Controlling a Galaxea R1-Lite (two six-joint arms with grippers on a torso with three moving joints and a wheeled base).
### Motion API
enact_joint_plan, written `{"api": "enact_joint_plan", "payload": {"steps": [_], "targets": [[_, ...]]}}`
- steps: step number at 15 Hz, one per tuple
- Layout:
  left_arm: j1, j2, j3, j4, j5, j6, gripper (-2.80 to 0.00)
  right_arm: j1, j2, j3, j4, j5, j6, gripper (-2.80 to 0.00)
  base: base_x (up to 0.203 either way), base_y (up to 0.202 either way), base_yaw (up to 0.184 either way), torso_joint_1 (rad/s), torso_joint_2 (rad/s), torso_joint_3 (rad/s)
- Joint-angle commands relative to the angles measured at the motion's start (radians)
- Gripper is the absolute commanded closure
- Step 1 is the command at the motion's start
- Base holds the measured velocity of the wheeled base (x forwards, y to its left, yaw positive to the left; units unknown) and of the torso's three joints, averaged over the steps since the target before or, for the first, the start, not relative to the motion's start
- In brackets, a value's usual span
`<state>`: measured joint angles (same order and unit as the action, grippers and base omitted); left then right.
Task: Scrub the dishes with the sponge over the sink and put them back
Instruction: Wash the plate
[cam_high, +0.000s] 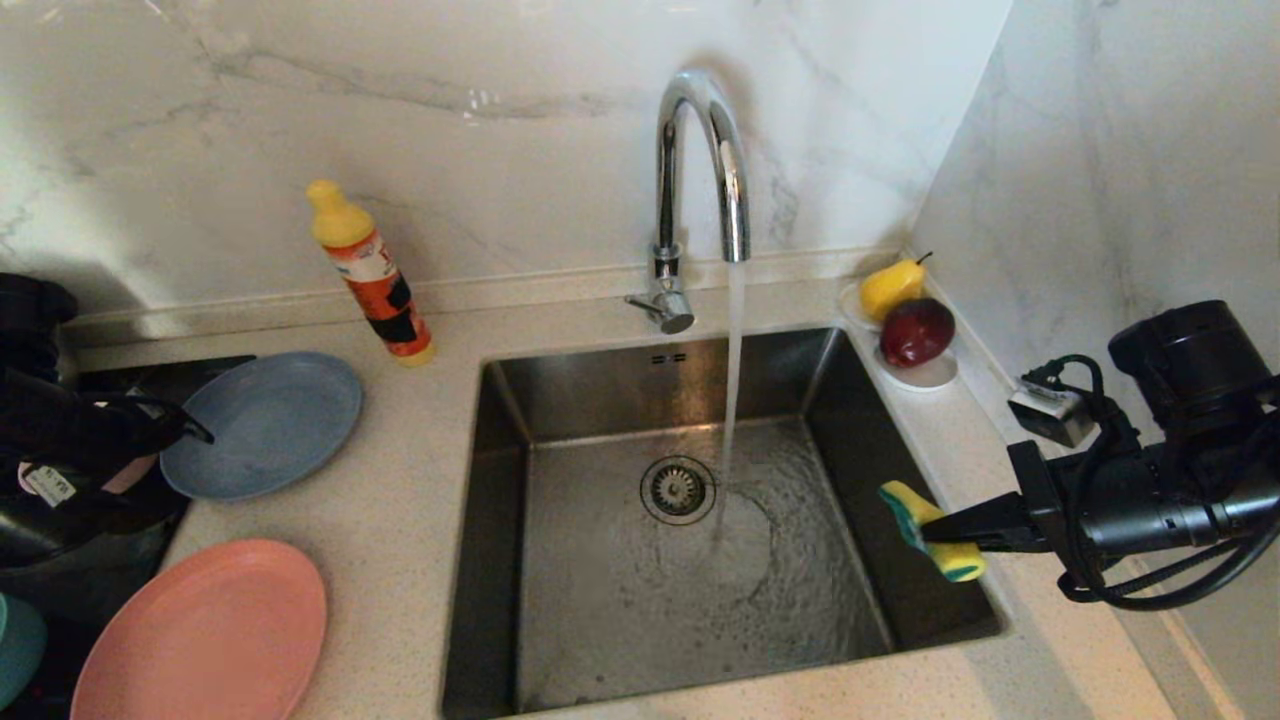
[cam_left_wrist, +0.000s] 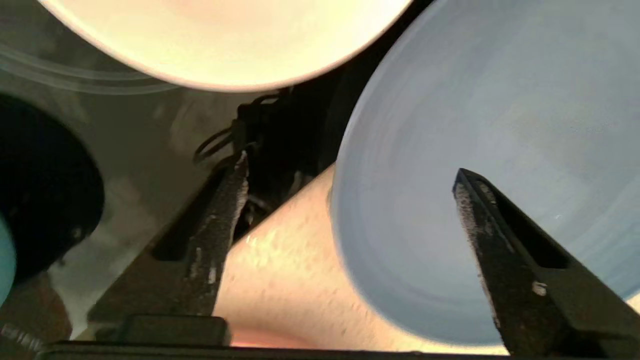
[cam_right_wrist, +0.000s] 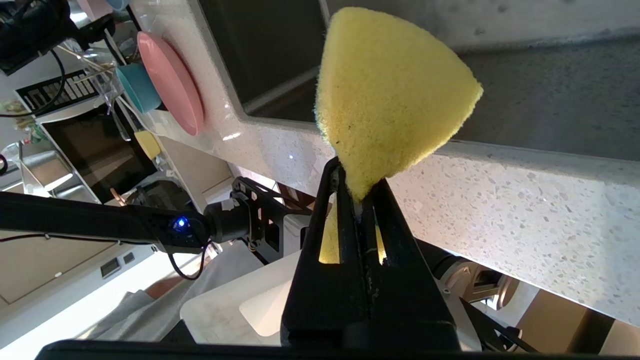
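Beside the grey-blue plate (cam_high: 265, 420), at the left of the counter, my left gripper (cam_high: 180, 465) stands open and holds nothing. In the left wrist view its fingertips (cam_left_wrist: 242, 162) straddle that plate's (cam_left_wrist: 500, 100) rim and bare counter, and the pale pink bowl (cam_left_wrist: 225, 40) lies just beyond them. The salmon-pink plate (cam_high: 205, 635) and teal bowl (cam_high: 15, 645) sit nearer the front edge. My right gripper (cam_high: 930, 535) is shut on the yellow-and-green sponge (cam_high: 915, 510), holding it over the right side of the steel sink (cam_high: 560, 400). The sponge (cam_right_wrist: 390, 90) sticks out past the closed fingers.
Water runs from the chrome faucet (cam_high: 700, 150) into the basin next to the drain (cam_high: 677, 488). An orange soap bottle (cam_high: 370, 270) stands by the back wall. A white dish with a pear (cam_high: 890, 285) and red apple (cam_high: 915, 330) sits at the sink's back right corner, against the side wall.
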<state>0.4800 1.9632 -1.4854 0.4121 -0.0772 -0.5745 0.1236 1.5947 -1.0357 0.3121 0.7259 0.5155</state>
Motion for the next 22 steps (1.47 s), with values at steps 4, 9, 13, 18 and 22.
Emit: {"api": "enact_joint_plan", "payload": {"steps": [4, 9, 13, 18, 22], "targets": [[0.000, 0.006, 0.011, 0.002, -0.015, -0.004, -2.80, 0.001, -0.002, 0.002, 0.001, 0.006, 0.003, 0.00, 0.000, 0.000, 0.000, 0.000, 0.00, 0.000], [-0.001, -0.001, 0.010, 0.002, -0.025, -0.004, -2.80, -0.001, -0.004, 0.003, -0.042, 0.020, 0.004, 0.00, 0.000, 0.000, 0.000, 0.000, 0.00, 0.000], [-0.003, -0.004, 0.011, 0.004, -0.033, -0.005, -2.80, -0.002, 0.004, 0.012, -0.051, 0.045, 0.003, 0.00, 0.000, 0.000, 0.000, 0.000, 0.00, 0.000], [-0.003, 0.005, 0.011, 0.002, -0.037, -0.008, -2.80, -0.004, 0.018, 0.061, -0.129, 0.044, 0.006, 0.00, 0.000, 0.000, 0.000, 0.000, 0.00, 0.000], [-0.003, 0.026, 0.014, 0.001, -0.060, -0.022, -2.80, -0.002, 0.025, 0.077, -0.136, 0.045, 0.004, 0.00, 0.000, 0.000, 0.000, 0.000, 0.00, 0.000]]}}
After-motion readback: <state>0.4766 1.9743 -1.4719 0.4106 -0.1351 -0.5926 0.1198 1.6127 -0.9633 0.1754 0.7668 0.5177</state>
